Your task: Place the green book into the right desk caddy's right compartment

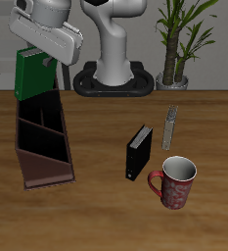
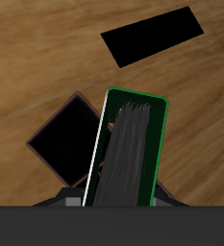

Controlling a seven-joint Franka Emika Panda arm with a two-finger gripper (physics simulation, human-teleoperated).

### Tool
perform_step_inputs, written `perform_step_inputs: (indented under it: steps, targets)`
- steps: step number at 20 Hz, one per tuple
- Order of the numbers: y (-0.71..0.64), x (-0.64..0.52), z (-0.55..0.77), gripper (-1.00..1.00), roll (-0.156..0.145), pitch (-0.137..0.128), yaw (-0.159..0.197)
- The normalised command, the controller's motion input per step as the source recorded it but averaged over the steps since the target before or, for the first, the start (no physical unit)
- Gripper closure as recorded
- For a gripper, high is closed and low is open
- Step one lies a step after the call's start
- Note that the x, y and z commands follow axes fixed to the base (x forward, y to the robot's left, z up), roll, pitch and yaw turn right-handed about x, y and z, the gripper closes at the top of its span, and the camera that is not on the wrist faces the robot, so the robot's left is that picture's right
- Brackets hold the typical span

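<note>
My gripper is shut on the green book and holds it upright over the far end of the right desk caddy, a long reddish-brown box with slanted dividers. The book's lower edge is at about the rim of the right compartment, the end section farthest from the table's front edge. In the wrist view the green book fills the middle, with its page edges facing the camera. An open black compartment of the caddy lies just beside it. The fingertips are hidden.
A small black book stands upright mid-table. A red patterned mug sits near the front edge, and a slim grey object lies behind it. The robot's base and a potted plant are at the back. A flat black shape shows on the wood.
</note>
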Motion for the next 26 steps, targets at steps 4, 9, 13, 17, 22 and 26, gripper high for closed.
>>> perform_step_inputs:
  steps: [4, 9, 13, 17, 22, 26]
  targets:
    - [-0.07, -0.63, 0.03, 1.0, -0.042, -0.057, 0.02]
    - [-0.02, -0.51, 0.0, 1.0, -0.017, -0.001, -0.022]
    - [0.07, -0.44, -0.09, 1.0, 0.006, -0.031, 0.053]
    - [0.04, -0.43, -0.11, 1.0, 0.007, -0.013, 0.059]
    - [-0.01, -0.5, -0.12, 1.0, -0.006, -0.006, 0.069]
    - [-0.03, -0.38, -0.02, 1.0, -0.008, -0.02, 0.012]
